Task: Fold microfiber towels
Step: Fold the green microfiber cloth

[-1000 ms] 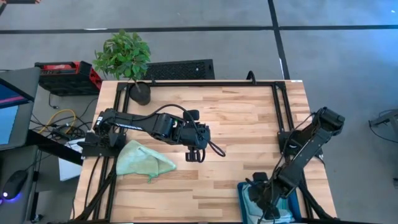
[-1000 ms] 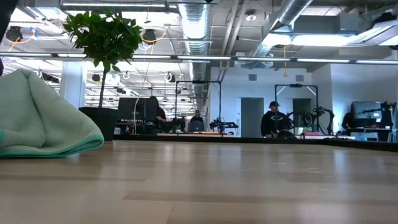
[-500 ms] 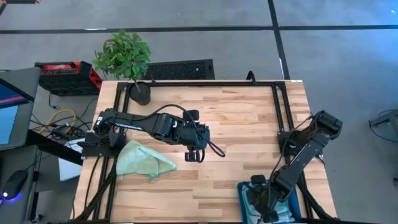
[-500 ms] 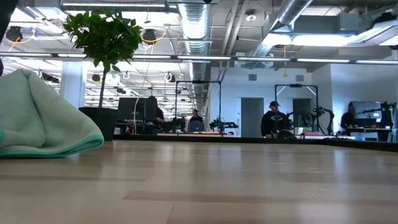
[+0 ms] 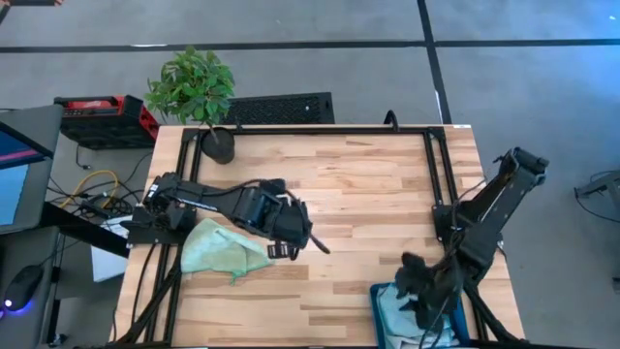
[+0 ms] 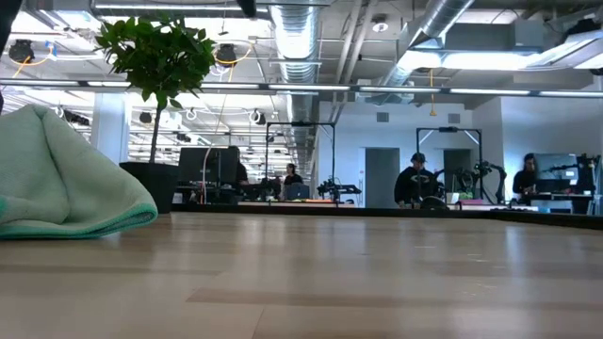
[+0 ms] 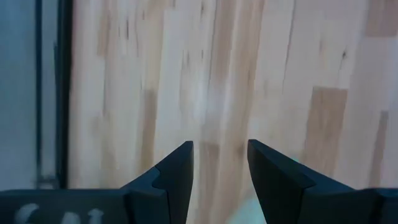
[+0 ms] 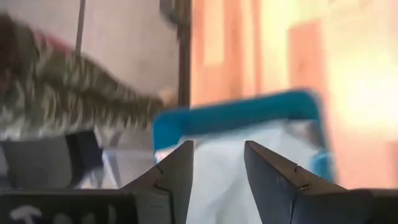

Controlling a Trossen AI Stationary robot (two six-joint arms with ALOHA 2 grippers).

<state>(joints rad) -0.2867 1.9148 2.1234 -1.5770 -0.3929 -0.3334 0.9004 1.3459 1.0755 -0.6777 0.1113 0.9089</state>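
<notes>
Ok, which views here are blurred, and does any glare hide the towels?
Right wrist view: heavily smeared, with the teal bin and the pale cloth in it soft-edged and the wood beside them washed out. Left wrist view: wood grain streaked, though the fingers stay crisp. High view: the right gripper is smudged; the green towel is clear, without glare. Low view: sharp, with bright ceiling lights behind.

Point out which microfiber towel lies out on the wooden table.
The crumpled light green microfiber towel, beside the left end effector; the pale ones sit inside the teal bin.
</notes>
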